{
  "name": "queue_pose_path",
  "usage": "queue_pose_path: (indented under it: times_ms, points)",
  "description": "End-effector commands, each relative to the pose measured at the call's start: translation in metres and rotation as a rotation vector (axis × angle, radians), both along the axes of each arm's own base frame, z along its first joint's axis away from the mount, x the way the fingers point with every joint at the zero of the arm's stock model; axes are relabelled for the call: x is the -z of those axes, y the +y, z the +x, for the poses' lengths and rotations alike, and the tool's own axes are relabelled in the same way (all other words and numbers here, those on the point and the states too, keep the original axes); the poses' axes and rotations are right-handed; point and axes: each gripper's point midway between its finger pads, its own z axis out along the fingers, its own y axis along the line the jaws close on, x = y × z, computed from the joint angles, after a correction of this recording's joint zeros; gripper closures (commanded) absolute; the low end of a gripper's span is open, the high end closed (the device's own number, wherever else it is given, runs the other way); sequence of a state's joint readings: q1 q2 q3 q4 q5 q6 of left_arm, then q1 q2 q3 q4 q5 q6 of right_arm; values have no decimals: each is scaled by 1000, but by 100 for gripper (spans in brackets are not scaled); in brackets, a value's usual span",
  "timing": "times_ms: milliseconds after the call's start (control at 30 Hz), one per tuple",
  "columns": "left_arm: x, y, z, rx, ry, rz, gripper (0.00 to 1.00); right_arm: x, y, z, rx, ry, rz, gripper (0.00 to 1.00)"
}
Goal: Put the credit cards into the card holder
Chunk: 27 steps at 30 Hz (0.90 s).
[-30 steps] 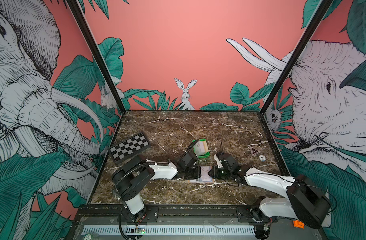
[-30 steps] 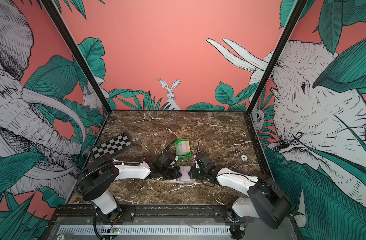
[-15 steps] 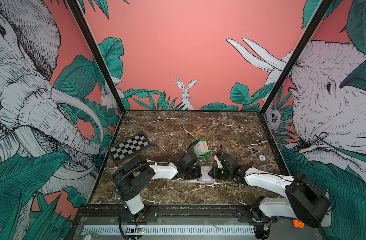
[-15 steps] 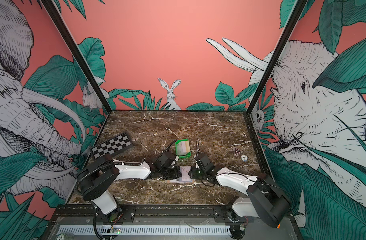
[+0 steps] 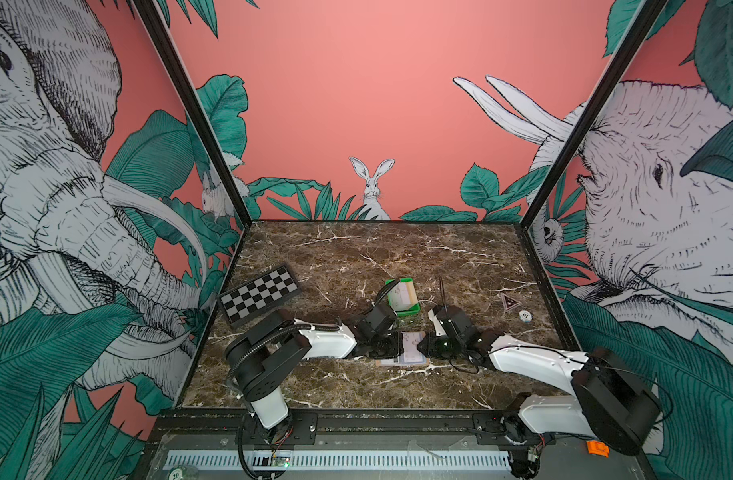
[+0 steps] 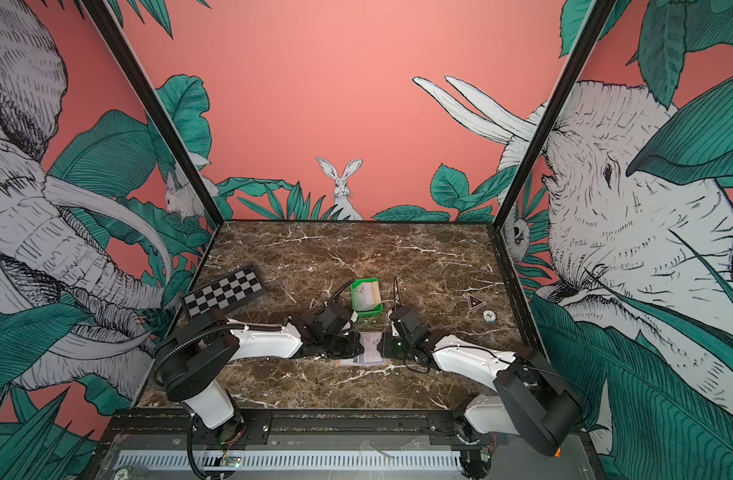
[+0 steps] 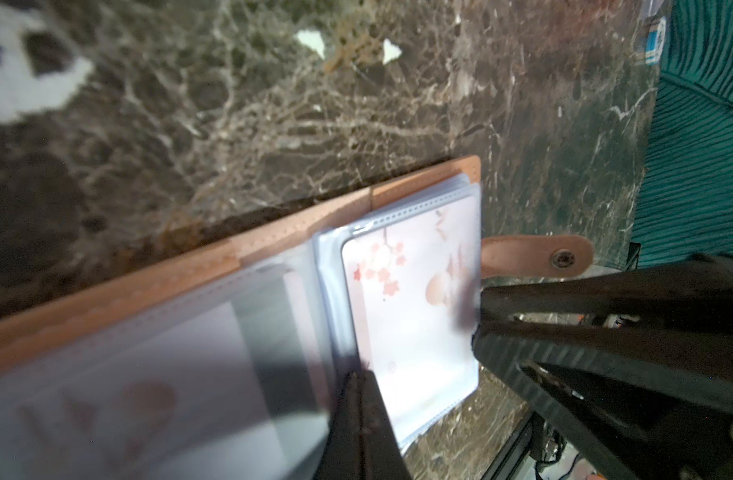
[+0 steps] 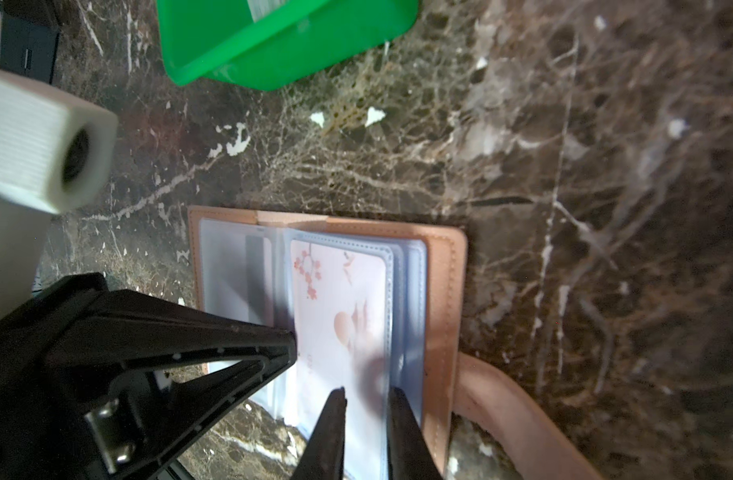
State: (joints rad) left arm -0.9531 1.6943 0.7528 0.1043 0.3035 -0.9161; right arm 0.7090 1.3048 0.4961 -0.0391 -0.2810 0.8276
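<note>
The tan card holder (image 5: 402, 362) (image 6: 366, 361) lies open on the marble between my two grippers, its clear sleeves facing up (image 8: 443, 291). One credit card (image 8: 339, 299) (image 7: 410, 316), whitish with pink blossoms, sits in the top sleeve. More credit cards (image 5: 402, 294) (image 6: 366, 294) rest in the green tray. My left gripper (image 7: 360, 376) (image 5: 394, 347) is shut, its tip down on the sleeves near the spine. My right gripper (image 8: 366, 395) (image 5: 418, 343) has its jaws a narrow gap apart, tips at the outer edge of the sleeved card, clamping nothing that I can see.
The green tray (image 5: 411, 309) (image 8: 273, 45) stands just behind the holder. The holder's snap strap (image 7: 539, 255) sticks out toward the right arm. A checkerboard (image 5: 258, 295) lies at the left wall. A poker chip (image 5: 525, 316) and a triangle marker (image 5: 509, 301) lie at the right.
</note>
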Motion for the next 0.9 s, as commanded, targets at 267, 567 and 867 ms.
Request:
queue_pose_path:
  times_ms: [267, 567, 867]
  points:
    - [3, -4, -5, 4, 21, -11, 96, -18, 10, 1, -29, -48, 68, 81]
    - [-8, -7, -4, 0, 11, -47, 95, -27, 19, 2, -55, -66, 98, 81]
    - [-25, 0, 1, -16, -41, -68, 92, -34, 28, 3, -76, -74, 84, 78]
